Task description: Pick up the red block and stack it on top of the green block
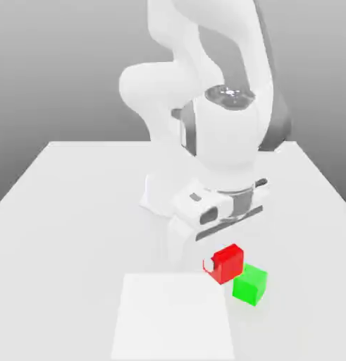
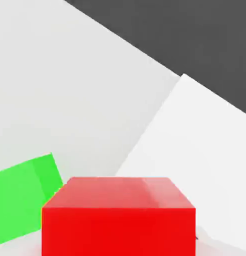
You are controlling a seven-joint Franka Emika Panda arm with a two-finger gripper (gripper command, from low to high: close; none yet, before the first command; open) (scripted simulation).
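The red block (image 1: 228, 262) sits low over the white table, directly under my hand. My gripper (image 1: 223, 264) is shut on it, and one white fingertip (image 1: 208, 265) shows against the side facing the exterior view's left. The green block (image 1: 249, 284) rests on the table just beside the red one, toward the exterior view's right and nearer the front, almost touching it. In the hand view the red block (image 2: 119, 217) looms very close, with the green block (image 2: 22, 202) next to it.
A brighter white square patch (image 1: 172, 317) lies on the table (image 1: 70, 211) at the front, beside the blocks. The arm's base (image 1: 168, 201) stands just behind them. In the hand view the table edge meets dark ground (image 2: 195, 40).
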